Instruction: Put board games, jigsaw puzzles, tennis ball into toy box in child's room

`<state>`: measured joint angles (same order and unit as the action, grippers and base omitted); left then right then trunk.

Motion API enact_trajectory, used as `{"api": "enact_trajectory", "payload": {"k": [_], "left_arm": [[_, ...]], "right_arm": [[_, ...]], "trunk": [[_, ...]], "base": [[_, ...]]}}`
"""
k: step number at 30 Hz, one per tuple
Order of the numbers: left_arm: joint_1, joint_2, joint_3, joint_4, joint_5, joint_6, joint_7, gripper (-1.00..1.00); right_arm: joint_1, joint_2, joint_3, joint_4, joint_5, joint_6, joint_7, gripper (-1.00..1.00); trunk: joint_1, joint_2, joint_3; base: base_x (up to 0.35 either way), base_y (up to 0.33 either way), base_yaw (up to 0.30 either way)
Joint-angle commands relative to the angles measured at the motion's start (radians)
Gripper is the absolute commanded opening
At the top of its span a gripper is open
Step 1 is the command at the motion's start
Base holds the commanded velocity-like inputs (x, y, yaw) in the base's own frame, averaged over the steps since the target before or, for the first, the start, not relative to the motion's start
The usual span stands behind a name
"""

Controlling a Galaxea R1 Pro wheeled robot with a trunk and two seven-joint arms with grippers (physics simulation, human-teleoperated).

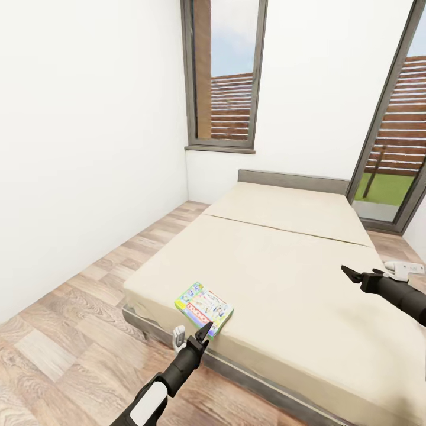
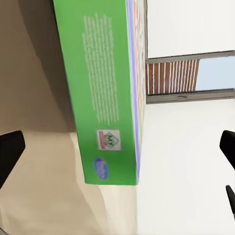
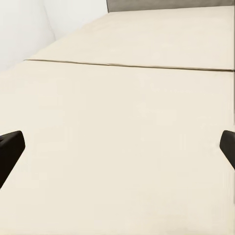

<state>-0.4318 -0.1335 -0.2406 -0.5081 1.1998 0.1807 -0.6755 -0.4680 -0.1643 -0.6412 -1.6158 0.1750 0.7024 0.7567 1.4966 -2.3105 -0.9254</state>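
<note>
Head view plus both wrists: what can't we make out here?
- Board game: lid print too small to read in the head view; the left gripper covers its near corner.
- Same box in the left wrist view: top cut off by the frame edge, fine print unreadable.
- Bed: near right corner cut off by the head view's edge.
- Right gripper: fingertips cropped in the right wrist view.

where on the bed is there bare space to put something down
Most of the bed is bare: the whole stretch from the headboard down past the mattress seam. The one taken spot is the near left corner, where the board game lies by the left gripper.
</note>
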Motion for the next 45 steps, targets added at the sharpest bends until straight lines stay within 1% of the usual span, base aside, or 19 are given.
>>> {"api": "enact_trajectory", "payload": {"k": [1, 10, 21, 33, 40, 45], "left_arm": [[0.000, 0.000, -0.002, 0.000, 0.011, 0.010, -0.003, 1.00], [-0.001, 0.001, -0.001, 0.000, 0.011, 0.007, 0.002, 1.00], [-0.001, 0.007, 0.006, 0.001, 0.012, 0.002, 0.005, 1.00], [-0.001, 0.006, 0.007, 0.003, 0.012, 0.002, 0.006, 1.00], [-0.011, 0.004, 0.009, 0.005, 0.013, 0.002, 0.030, 1.00], [-0.021, 0.004, 0.009, 0.011, 0.012, 0.002, 0.034, 1.00]], "right_arm": [[-0.001, 0.000, -0.002, -0.001, 0.011, 0.002, 0.010, 1.00], [-0.001, 0.000, -0.002, -0.001, 0.011, 0.003, 0.010, 1.00], [-0.001, 0.000, -0.002, -0.001, 0.011, 0.003, 0.010, 1.00], [-0.001, 0.000, -0.002, -0.001, 0.011, 0.003, 0.012, 1.00], [-0.001, 0.000, -0.002, -0.001, 0.011, 0.003, 0.012, 1.00], [-0.001, 0.000, -0.002, -0.001, 0.011, 0.003, 0.012, 1.00]], "trunk": [[0.000, 0.000, -0.001], [0.000, 0.000, -0.001], [0.000, 0.000, -0.001], [0.000, 0.000, -0.001], [0.000, 0.000, -0.001], [0.000, 0.000, -0.001]], "base": [[0.000, 0.000, -0.122], [0.000, 0.000, -0.106], [0.000, 0.000, -0.008], [0.000, 0.000, 0.000], [0.000, 0.000, 0.000], [0.000, 0.000, 0.000]]}}
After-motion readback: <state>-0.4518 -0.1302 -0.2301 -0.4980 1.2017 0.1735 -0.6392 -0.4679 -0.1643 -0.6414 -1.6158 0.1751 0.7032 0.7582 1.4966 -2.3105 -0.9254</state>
